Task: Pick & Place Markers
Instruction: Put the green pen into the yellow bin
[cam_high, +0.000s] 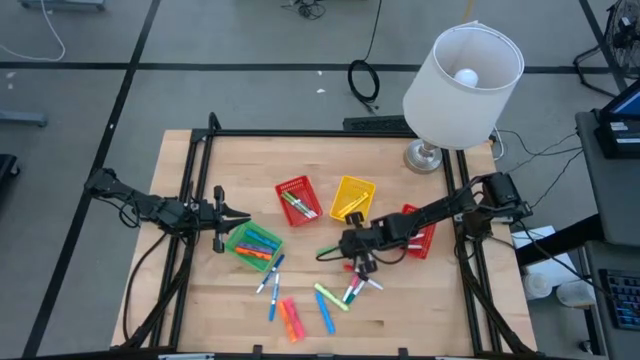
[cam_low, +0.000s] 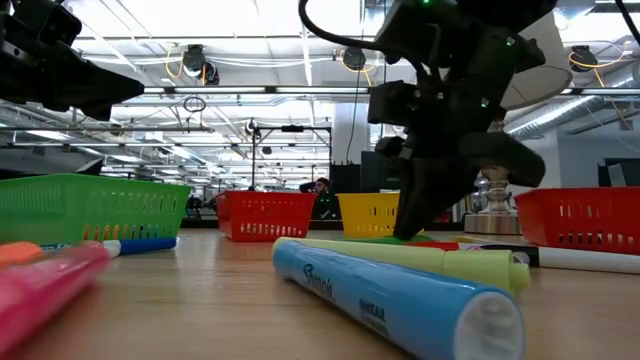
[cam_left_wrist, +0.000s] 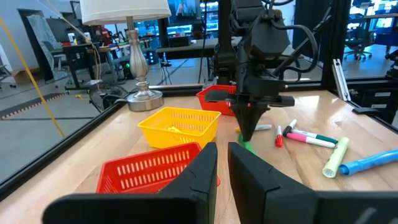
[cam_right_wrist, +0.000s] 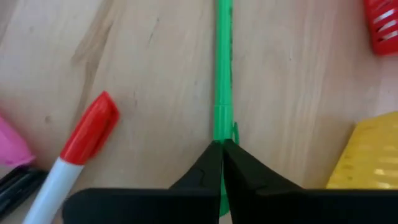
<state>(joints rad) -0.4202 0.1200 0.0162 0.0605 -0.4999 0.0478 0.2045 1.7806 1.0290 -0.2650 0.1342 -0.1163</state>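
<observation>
Overhead, the wooden counter (cam_high: 400, 310) carries a table lamp (cam_high: 462, 75) whose white shade hides most of its own stem and the counter corner behind it. Four mesh baskets are on the counter: one green basket (cam_high: 254, 246) with several markers inside, one red basket (cam_high: 298, 200) holding a few markers, one yellow basket (cam_high: 352, 197) whose contents are hard to make out, and a second red basket (cam_high: 421, 232) largely covered by the right arm. The left end effector (cam_high: 238, 217) hovers at the edge of the green basket, its fingers (cam_left_wrist: 199, 177) nearly together with a slim gap and nothing between them. The right end effector (cam_high: 355, 250) is down at the counter just in front of the yellow basket, its jaws pressed together on a green marker (cam_right_wrist: 222, 68) that lies flat on the wood; the marker's near end is hidden beneath the fingertips. Loose markers (cam_high: 300, 300) are scattered at the front of the counter, roughly ten or more, though the tight cluster under the right arm cannot be counted exactly: blue, orange, pink and pale yellow-green ones show. Beside the green marker lies a white marker with a red cap (cam_right_wrist: 81, 140), cut off at the picture's edge.
</observation>
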